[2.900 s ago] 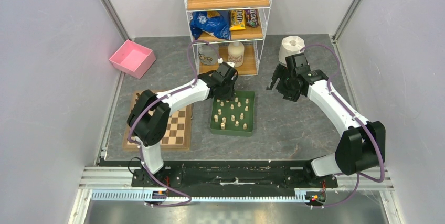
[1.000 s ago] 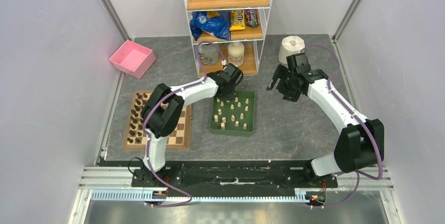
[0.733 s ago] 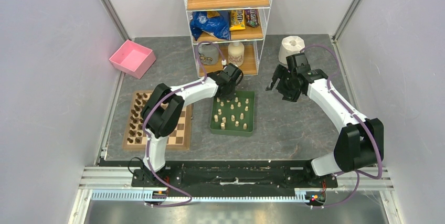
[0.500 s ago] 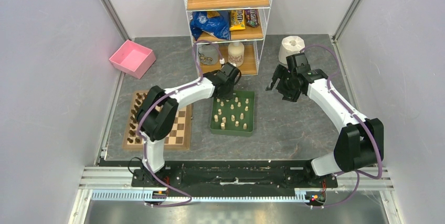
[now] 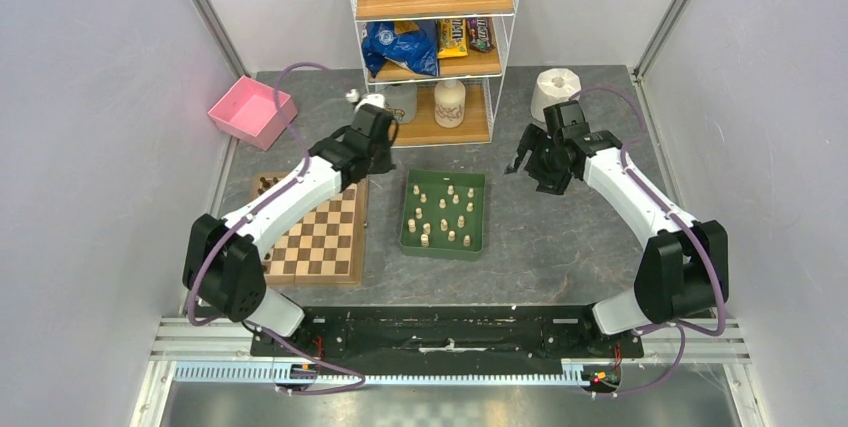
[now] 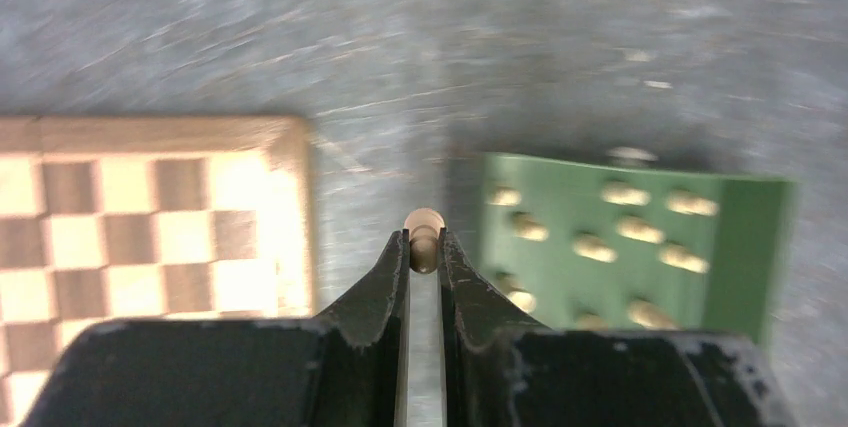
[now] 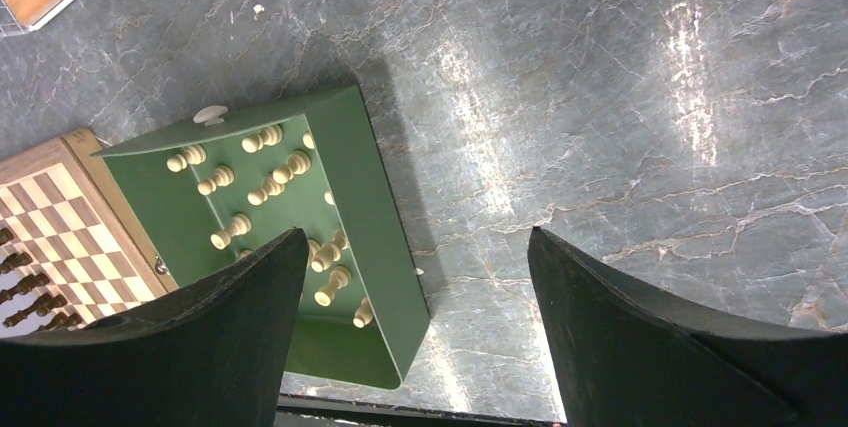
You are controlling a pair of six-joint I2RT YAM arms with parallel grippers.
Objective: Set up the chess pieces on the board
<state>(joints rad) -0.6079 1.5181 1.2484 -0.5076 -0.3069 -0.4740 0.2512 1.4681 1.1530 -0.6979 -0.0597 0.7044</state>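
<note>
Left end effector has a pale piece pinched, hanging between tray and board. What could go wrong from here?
1. Slip: the pale piece is held only at the very tips of the left end effector, with its head poking out. It may twist or drop before reaching the board.
2. Collision: dark pieces stand along one edge of the board, so a low approach could topple them.
</note>
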